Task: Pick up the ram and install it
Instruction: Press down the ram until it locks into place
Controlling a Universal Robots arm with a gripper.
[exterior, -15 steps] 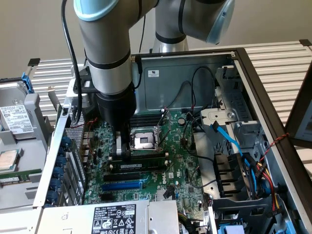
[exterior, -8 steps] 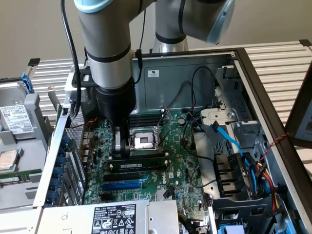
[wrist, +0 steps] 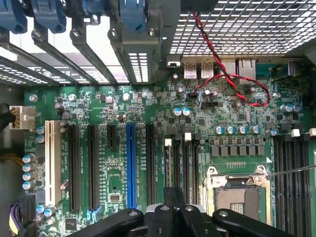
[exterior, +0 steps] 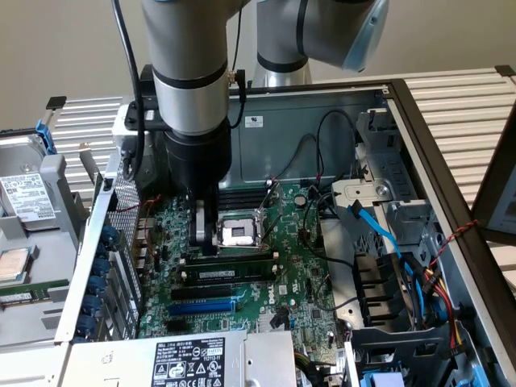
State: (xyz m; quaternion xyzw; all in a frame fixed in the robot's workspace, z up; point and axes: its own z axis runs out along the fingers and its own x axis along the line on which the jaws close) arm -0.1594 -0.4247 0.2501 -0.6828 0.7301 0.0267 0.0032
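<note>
The open computer case [exterior: 419, 121] lies on its side with the motherboard [exterior: 298, 274] as its floor; the robot arm [exterior: 189, 64] comes straight down into it over the board's far half; a labelled power supply [exterior: 189, 359] covers the board's near edge, and a drive cage with blue cables [exterior: 375, 230] crowds the edge at the exterior view's right. At the edge on the exterior view's left rises the perforated rear wall with its blue card clips; a twisted red-and-black wire [wrist: 232, 79] loops beside the ports there.

Near the board's middle sits the open CPU socket [exterior: 239, 234]; just on its near side run the long black slots [exterior: 210, 290] and, nearer still, the blue slot [exterior: 201, 307], all parallel.

The ram [exterior: 230, 272] stands on edge in a slot on the socket's near side, with empty ram slots between it and the socket, white label facing the near edge; its long axis runs from the exterior view's left to right, in line with the other slots.

The gripper [exterior: 203, 239] hangs just beside the socket, over the ram's end at the exterior view's left; its jaws are together; whether they touch the stick I cannot tell.
</note>
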